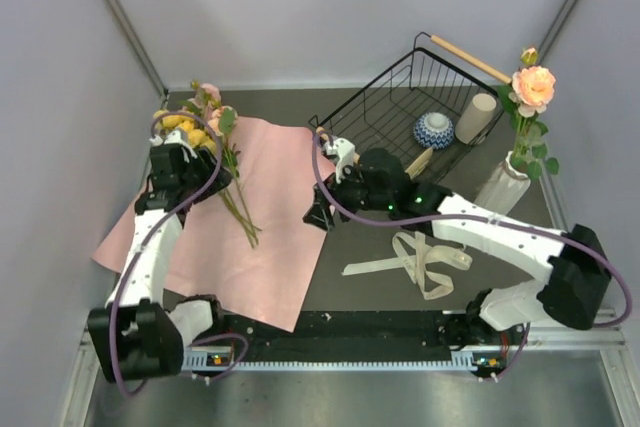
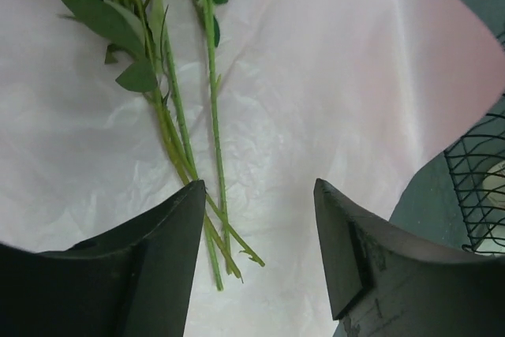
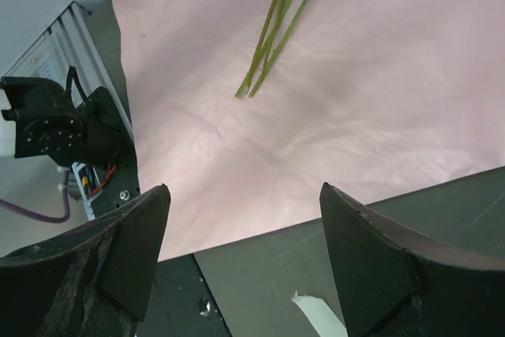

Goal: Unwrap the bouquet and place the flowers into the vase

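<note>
Flowers (image 1: pixel 205 127) lie on spread pink paper (image 1: pixel 275 227) at centre left of the dark table (image 1: pixel 380 302), grey walls (image 1: pixel 300 7) around; my left gripper (image 2: pixel 260 226) is partly open and closing, my right gripper (image 3: pixel 245 234) gapes wide, empty.

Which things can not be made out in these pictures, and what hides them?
Top view: some blooms of the flowers, under the left arm.
Top view: the vase foot, behind the right arm.
Top view: the bowl pattern, too small.
Left wrist view: the blooms, cut off by the top edge; whether the left hand touches the stems is unclear.
Right wrist view: all but the stem ends, past the top edge.
</note>
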{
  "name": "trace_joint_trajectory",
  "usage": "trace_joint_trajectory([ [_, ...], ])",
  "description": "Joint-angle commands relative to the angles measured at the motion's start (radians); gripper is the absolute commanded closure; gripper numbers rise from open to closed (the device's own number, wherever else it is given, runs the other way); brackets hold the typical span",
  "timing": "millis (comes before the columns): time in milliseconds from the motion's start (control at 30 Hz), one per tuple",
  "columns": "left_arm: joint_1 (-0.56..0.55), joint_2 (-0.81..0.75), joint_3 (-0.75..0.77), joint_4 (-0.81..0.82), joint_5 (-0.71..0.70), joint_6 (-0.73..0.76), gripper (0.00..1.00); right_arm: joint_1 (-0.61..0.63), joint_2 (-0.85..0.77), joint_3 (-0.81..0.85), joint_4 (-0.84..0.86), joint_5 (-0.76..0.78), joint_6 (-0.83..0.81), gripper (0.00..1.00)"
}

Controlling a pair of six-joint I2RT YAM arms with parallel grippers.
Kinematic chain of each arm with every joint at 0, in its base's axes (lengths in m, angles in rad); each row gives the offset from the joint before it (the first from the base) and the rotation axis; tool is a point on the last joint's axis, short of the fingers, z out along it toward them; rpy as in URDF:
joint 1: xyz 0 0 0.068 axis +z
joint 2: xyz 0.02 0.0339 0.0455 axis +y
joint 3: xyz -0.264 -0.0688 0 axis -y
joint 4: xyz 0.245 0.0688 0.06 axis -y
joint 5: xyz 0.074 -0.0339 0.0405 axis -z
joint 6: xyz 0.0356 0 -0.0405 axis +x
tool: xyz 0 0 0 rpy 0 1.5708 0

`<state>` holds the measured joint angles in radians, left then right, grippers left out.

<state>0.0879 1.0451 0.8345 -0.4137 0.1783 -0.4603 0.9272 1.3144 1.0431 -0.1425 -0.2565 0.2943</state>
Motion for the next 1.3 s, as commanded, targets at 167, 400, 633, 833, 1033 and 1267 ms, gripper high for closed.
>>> trace_joint_trajectory([
  [167, 0.029, 0.392, 0.218, -0.088, 0.055, 0.018, 0.55, 0.01, 0.086, 0.048, 0.11, 0.005, 0.028, 0.23],
  [400, -0.023, 0.642, 0.357, -0.139, -0.023, 0.055, 0.6, 0.01, -0.033, -0.049, 0.167, 0.019, 0.058, 0.23],
  [633, -0.114, 0.731, 0.383, -0.166, -0.12, 0.084, 0.64, 0.01, -0.089, -0.098, 0.152, 0.06, 0.039, 0.22],
  [833, -0.131, 0.724, 0.373, -0.185, -0.203, 0.078, 0.66, 0.01, -0.087, -0.098, 0.153, 0.046, 0.042, 0.23],
  [1033, -0.139, 0.73, 0.362, -0.192, -0.217, 0.061, 0.65, 0.01, -0.113, -0.126, 0.155, 0.059, 0.048, 0.23],
  [1267, -0.143, 0.678, 0.359, -0.198, -0.24, 0.066, 0.59, 0.009, -0.139, -0.149, 0.146, 0.083, 0.04, 0.22],
])
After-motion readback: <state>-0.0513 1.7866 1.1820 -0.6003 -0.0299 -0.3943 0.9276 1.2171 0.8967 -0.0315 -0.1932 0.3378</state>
